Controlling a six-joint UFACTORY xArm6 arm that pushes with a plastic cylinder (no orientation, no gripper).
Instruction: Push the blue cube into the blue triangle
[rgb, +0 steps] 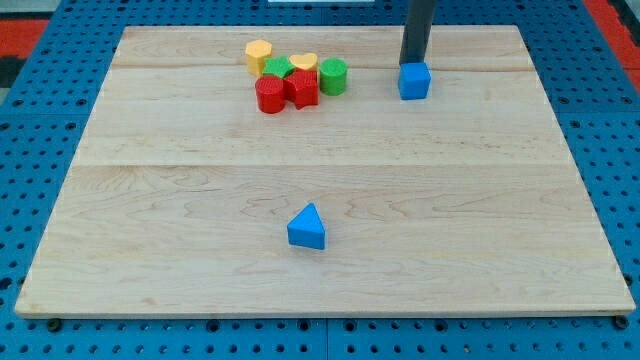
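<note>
The blue cube (414, 81) sits near the view's top, right of centre, on the wooden board (200, 200). My tip (411, 64) stands right behind the cube, at its top edge, touching or almost touching it. The blue triangle (307, 227) lies well below and to the left of the cube, near the board's lower middle. The two blue blocks are far apart.
A cluster of blocks sits at the view's top, left of the cube: a yellow block (259, 54), a yellow heart (304, 63), a green block (277, 69), a green cylinder (333, 76), a red cylinder (270, 95) and a red block (302, 89).
</note>
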